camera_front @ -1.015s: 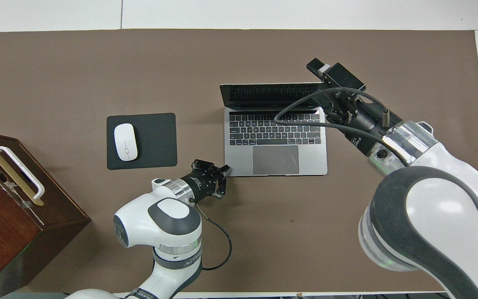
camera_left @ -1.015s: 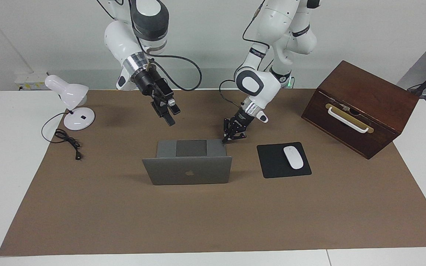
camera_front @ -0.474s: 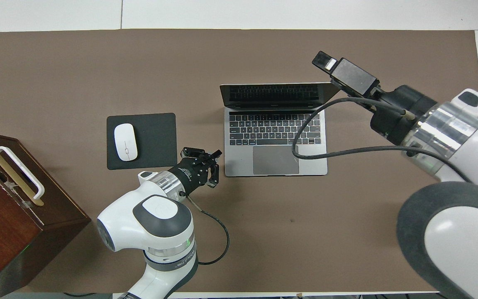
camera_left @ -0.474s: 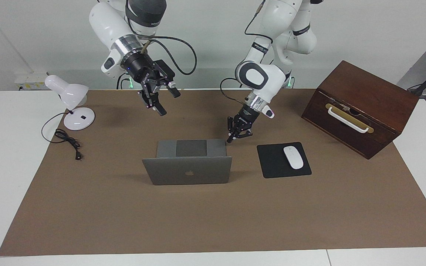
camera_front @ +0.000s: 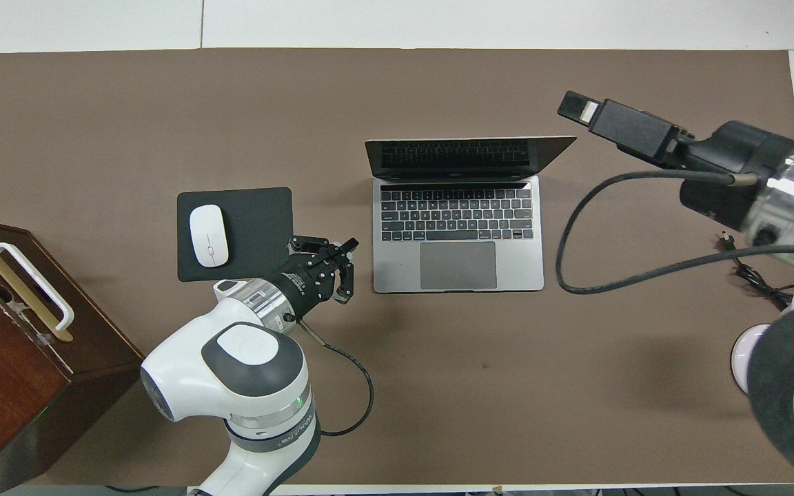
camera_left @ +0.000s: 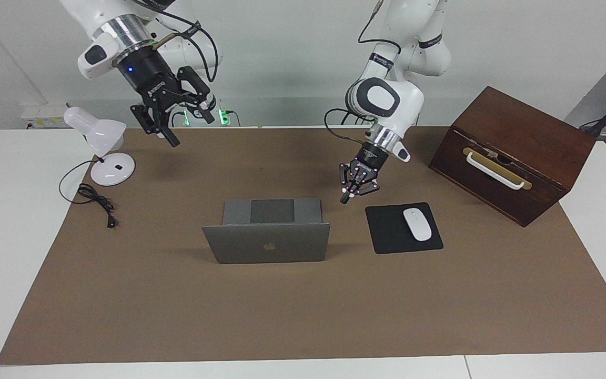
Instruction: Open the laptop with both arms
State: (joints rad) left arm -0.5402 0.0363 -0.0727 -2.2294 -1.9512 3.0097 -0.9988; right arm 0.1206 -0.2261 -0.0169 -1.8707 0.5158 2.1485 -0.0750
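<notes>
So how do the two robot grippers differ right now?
The left gripper is shut, its fingertips meeting; the right gripper is open. The left gripper hangs low between the open silver-grey laptop and the black mouse pad; the right gripper is raised high near the white desk lamp. Neither holds anything.

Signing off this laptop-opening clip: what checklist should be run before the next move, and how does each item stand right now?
1. Laptop lid raised, keyboard exposed: ok.
2. Left gripper clear of the laptop, over the brown mat between laptop and mouse pad, jaws shut on nothing: ok.
3. Right gripper raised high near the lamp, jaws open and empty: ok.
4. Mouse lying on the mouse pad, apart from the laptop: ok.
5. Wooden box well apart from both grippers: ok.
6. Lid opened as far as it goes: cannot tell.
</notes>
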